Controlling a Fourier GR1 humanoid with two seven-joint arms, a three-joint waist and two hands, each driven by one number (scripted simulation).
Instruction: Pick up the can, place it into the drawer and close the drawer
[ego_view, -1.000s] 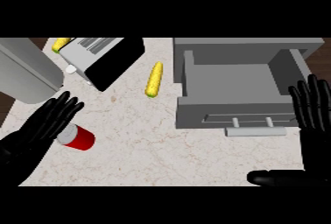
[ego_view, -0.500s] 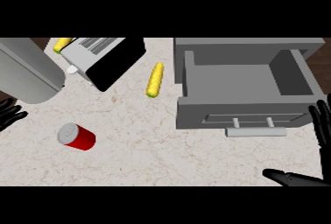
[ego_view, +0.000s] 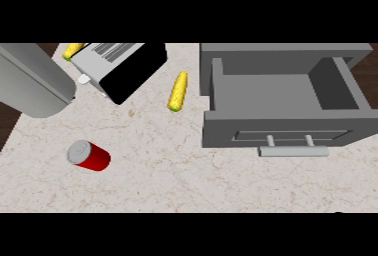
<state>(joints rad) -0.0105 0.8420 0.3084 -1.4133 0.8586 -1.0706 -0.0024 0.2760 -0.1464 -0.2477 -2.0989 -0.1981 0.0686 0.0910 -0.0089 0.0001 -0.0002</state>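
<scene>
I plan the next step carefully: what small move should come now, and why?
Probably bring the left hand in over the red metal can, which sits on the speckled counter at the view's left. No hand shows in the view, nothing holds the can, and the grey drawer already stands open.

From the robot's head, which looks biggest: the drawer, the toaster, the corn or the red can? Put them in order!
1. the drawer
2. the toaster
3. the red can
4. the corn
</scene>
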